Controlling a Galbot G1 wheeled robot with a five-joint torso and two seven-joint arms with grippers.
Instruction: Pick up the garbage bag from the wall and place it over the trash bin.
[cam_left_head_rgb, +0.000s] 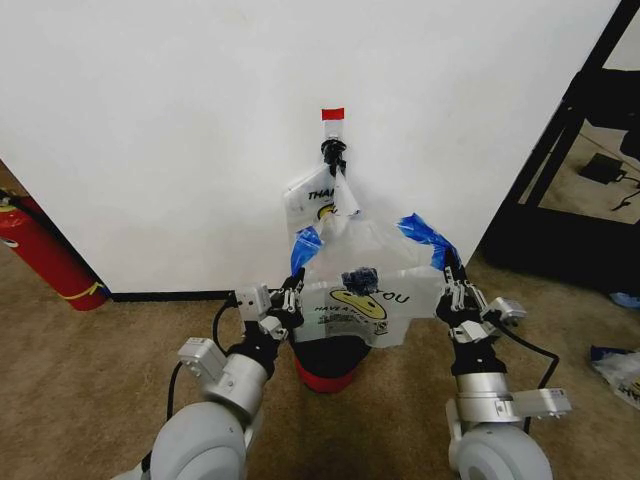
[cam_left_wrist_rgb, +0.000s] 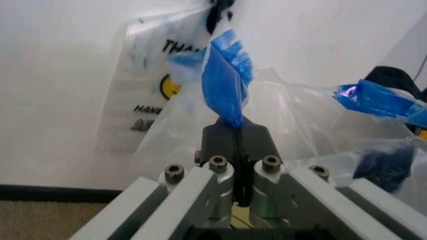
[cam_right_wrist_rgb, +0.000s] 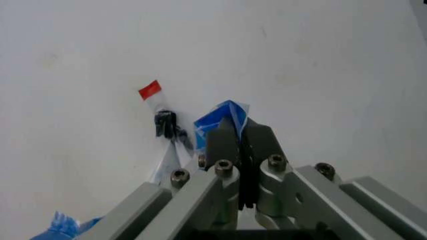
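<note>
The garbage bag (cam_left_head_rgb: 372, 292), translucent with a yellow smiley face, hangs stretched between my two grippers above the trash bin (cam_left_head_rgb: 328, 362), a black bin with a red base. My left gripper (cam_left_head_rgb: 294, 288) is shut on one blue handle (cam_left_wrist_rgb: 227, 92). My right gripper (cam_left_head_rgb: 452, 284) is shut on the other blue handle (cam_right_wrist_rgb: 223, 116). In the wrist views the left gripper (cam_left_wrist_rgb: 237, 131) and the right gripper (cam_right_wrist_rgb: 241, 131) each pinch blue plastic between closed fingers. The bag covers the bin's top, so its rim is hidden. The wall (cam_left_head_rgb: 180, 130) is just behind.
A second printed bag (cam_left_head_rgb: 318, 200) hangs from the black hook (cam_left_head_rgb: 333, 152) under a red tape strip (cam_left_head_rgb: 332, 113). A red fire extinguisher (cam_left_head_rgb: 45, 250) leans at the left. A black frame (cam_left_head_rgb: 560, 190) stands at the right, with a plastic bag (cam_left_head_rgb: 620, 365) on the carpet.
</note>
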